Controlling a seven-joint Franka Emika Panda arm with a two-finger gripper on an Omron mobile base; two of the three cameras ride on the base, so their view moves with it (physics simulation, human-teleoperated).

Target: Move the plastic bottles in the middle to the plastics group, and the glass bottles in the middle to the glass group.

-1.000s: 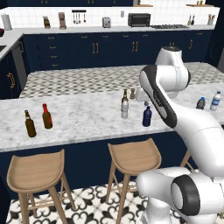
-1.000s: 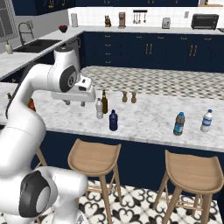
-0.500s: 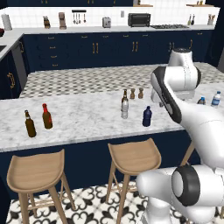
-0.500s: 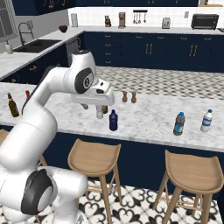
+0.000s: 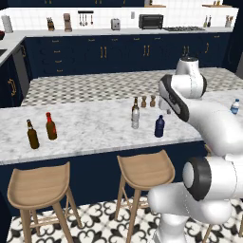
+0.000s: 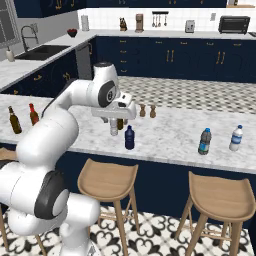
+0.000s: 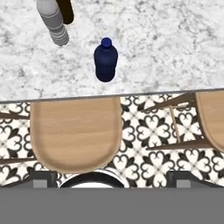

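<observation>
1. Far left on the white-grey marbled counter (image 5: pixel 85 128), the glass group is found: a dark brown long-necked bottle (image 5: pixel 32 135) and, just beside it, a reddish bottle with a red cap (image 5: pixel 50 126). Both are upright, and plenty of bare counter is left around them.
2. In the middle, a tall greyish clear bottle (image 5: pixel 135 117) with ribbed sides is seen, with a slim dark brown beer-style bottle (image 5: pixel 135 103) right behind it. Whether they touch can't be told.
3. A bit further right, the short rounded navy bottle (image 5: pixel 160 126) is stood apart, near the counter's front edge. From the hand view it is seen from above, cap (image 7: pixel 106 42) included.
4. Two small wooden shakers (image 5: pixel 148 101) are lined up behind the middle bottles.
5. The gripper (image 6: pixel 116 120) is hung on the near side of the middle bottles; whether its fingers are spread or closed can't be told.
6. Far right, the plastics group: a dark bottle with a blue cap (image 6: pixel 204 142) and a clear bottle with a pale label (image 6: pixel 235 138), no lettering readable.
7. Round wooden stools (image 6: pixel 109 182) are tucked below the counter edge, over patterned tile.
</observation>
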